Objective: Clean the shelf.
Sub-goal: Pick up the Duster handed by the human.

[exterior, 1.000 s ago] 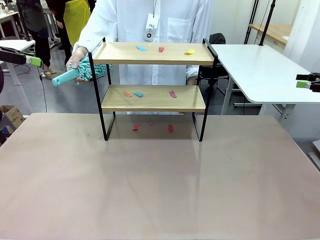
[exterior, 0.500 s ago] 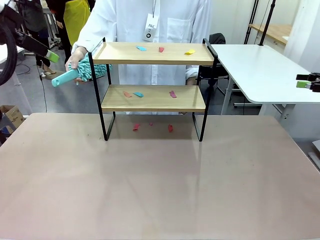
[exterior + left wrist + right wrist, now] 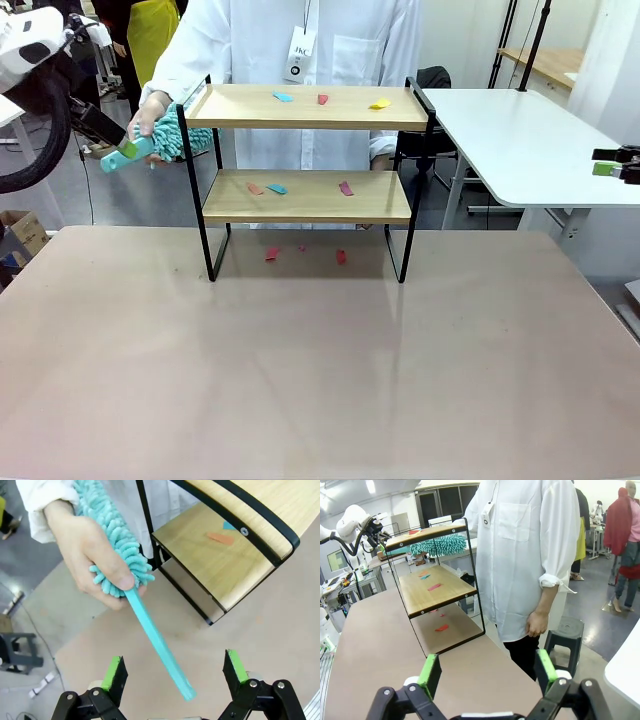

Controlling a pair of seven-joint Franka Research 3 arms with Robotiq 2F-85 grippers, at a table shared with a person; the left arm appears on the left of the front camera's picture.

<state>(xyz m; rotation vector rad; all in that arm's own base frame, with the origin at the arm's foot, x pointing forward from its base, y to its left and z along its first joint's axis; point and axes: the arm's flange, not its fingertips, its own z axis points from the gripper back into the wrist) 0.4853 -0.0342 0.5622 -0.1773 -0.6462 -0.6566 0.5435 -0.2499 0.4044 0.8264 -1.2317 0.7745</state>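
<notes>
Front view: shelf (image 3: 240,105) at centre, scraps (image 3: 277,188) on both boards; a person's hand (image 3: 150,112) holds a teal duster (image 3: 172,135) at upper left, beside the left gripper (image 3: 125,150). Left wrist view: jaws wide, duster handle between them, apart from both pads. Right wrist view: right gripper (image 3: 487,672) wide, holding nothing, shelf at upper left.

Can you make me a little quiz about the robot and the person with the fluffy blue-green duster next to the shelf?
1. True or false: the person's hand holds the teal fluffy duster with a plastic handle by its fluffy head.
2. Pick one: the left gripper, facing the duster's handle, is A) open, B) shut on the handle, C) shut on nothing.
3. How many small coloured scraps lie on the top board of the two-tier light wooden shelf with a black metal frame?
Key: 1 true. 2 A. 3 three.
</notes>
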